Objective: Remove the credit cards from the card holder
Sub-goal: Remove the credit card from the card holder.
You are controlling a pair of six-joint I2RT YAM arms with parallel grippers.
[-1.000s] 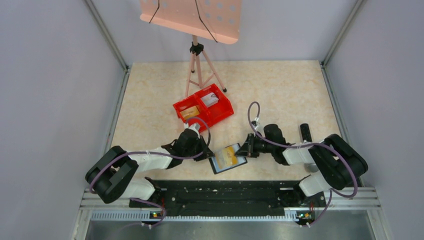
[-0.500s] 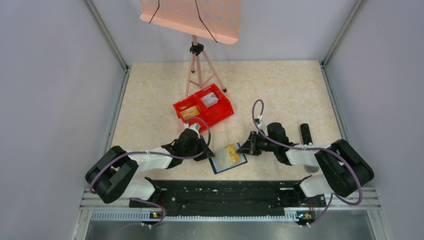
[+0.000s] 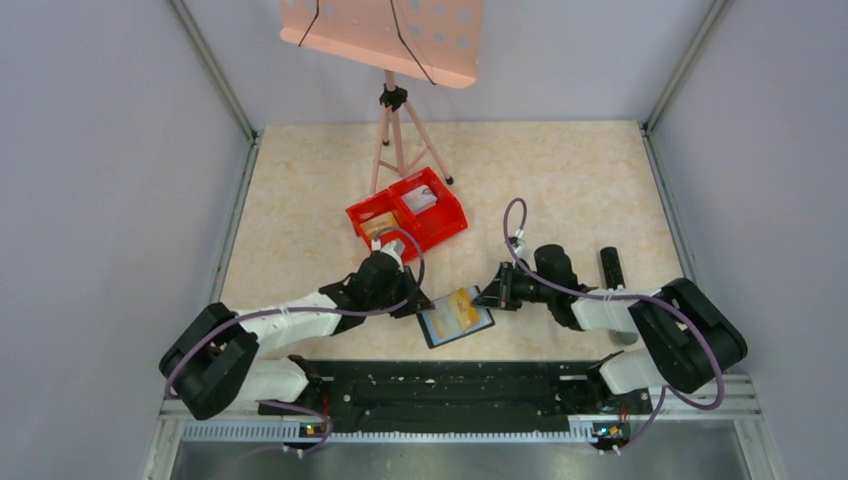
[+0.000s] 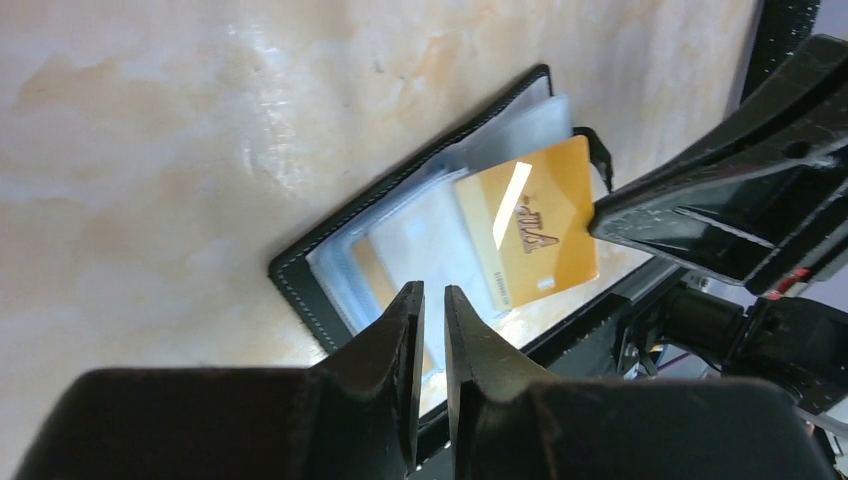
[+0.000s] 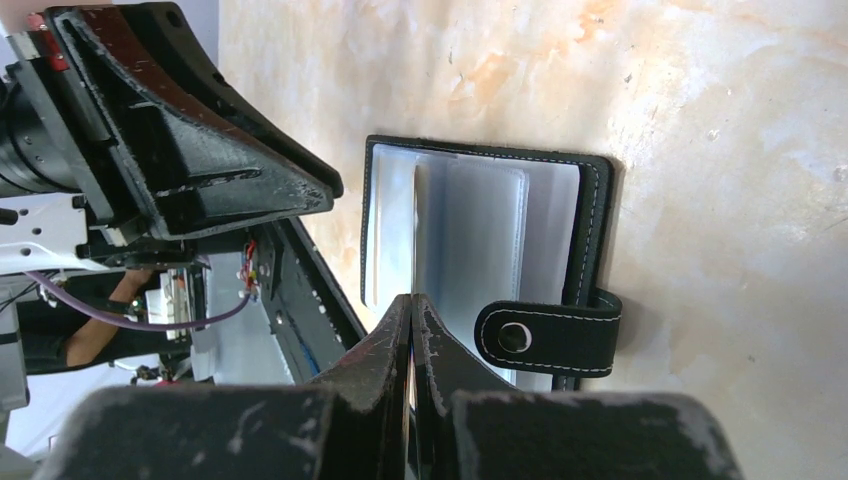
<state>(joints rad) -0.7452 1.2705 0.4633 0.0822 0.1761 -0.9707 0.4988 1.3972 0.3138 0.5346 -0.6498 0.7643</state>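
The gold card (image 4: pixel 530 225) carries a dark printed mark, too blurred to read. No other lettering is legible

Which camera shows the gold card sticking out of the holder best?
Left wrist: the flat gold plastic card faces it fully, overhanging the black bifold card holder. Top external shows it small; right wrist shows only the holder's clear pockets.

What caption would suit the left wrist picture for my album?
Right gripper pinches a gold card over the open card holder.
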